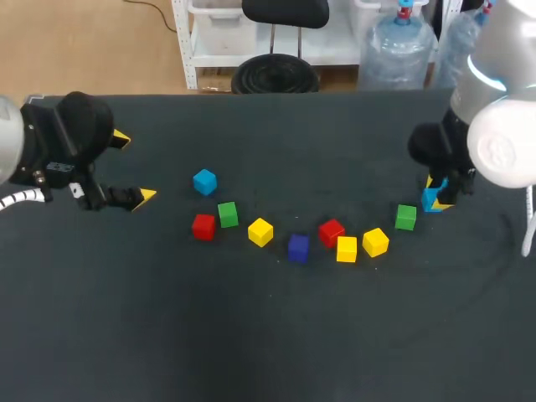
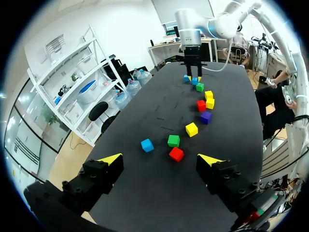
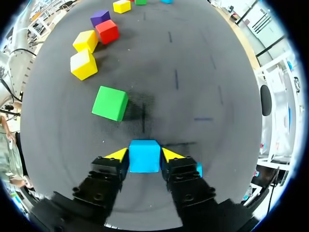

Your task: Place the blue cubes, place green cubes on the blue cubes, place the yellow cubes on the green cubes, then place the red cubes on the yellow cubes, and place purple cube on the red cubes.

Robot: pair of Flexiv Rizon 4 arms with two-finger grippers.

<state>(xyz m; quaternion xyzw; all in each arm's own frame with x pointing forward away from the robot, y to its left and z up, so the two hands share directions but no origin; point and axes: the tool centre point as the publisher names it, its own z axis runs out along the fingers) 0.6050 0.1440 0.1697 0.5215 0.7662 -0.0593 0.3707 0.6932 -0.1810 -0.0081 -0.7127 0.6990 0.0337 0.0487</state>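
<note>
My right gripper (image 3: pixel 144 155) is down at the table's right side (image 1: pixel 435 194), shut on a blue cube (image 3: pixel 144 157) that rests on the cloth. A green cube (image 3: pixel 110 103) lies just to the left of it. Another blue cube (image 1: pixel 204 181) sits left of centre. Across the middle runs an arc of cubes: red (image 1: pixel 203 226), green (image 1: pixel 227 214), yellow (image 1: pixel 260 232), purple (image 1: pixel 298 247), red (image 1: pixel 332 232), two yellows (image 1: pixel 347 249) (image 1: pixel 375 242), green (image 1: pixel 406 217). My left gripper (image 1: pixel 134 167) hangs open and empty at the far left, well short of the left-hand cubes (image 2: pixel 176 153).
The table is covered in dark cloth (image 1: pixel 268 335). A sliver of blue (image 3: pixel 199 169) shows beside one of my right fingers; it is another blue cube. My right arm's bulk (image 1: pixel 502 142) stands over the right edge.
</note>
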